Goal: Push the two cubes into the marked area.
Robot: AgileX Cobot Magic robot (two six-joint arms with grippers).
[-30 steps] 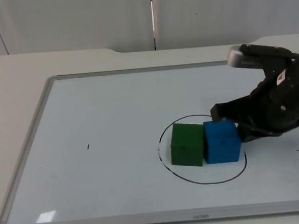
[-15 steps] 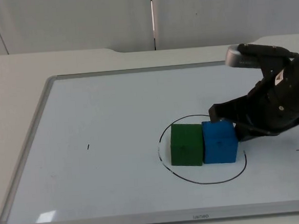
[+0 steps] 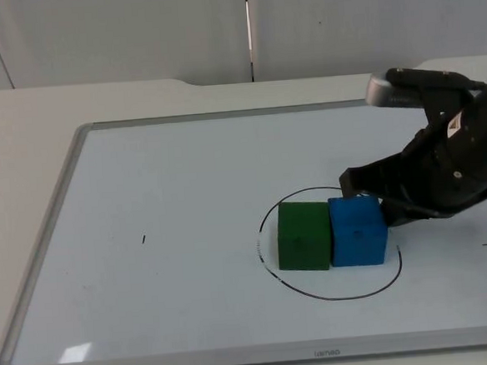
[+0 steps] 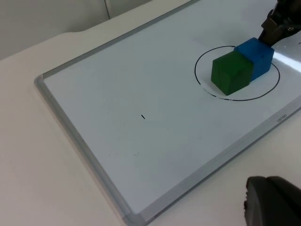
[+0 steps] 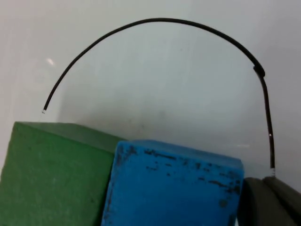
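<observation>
the green cube (image 3: 303,236) and the blue cube (image 3: 359,230) sat side by side, touching, inside the black circle (image 3: 332,296) drawn on the whiteboard (image 3: 170,204), which lay on the tabletop (image 3: 22,123). the green one lay nearer the board's middle, the blue one on the right arm's side. the right hand (image 3: 370,203) was low over the board, pressed up against the blue cube's outer face, one fingertip (image 5: 268,202) touching that cube; whether its fingers were apart or together could not be told. the left hand (image 4: 273,202) waited off the board's near edge, over the tabletop, its state likewise unclear
</observation>
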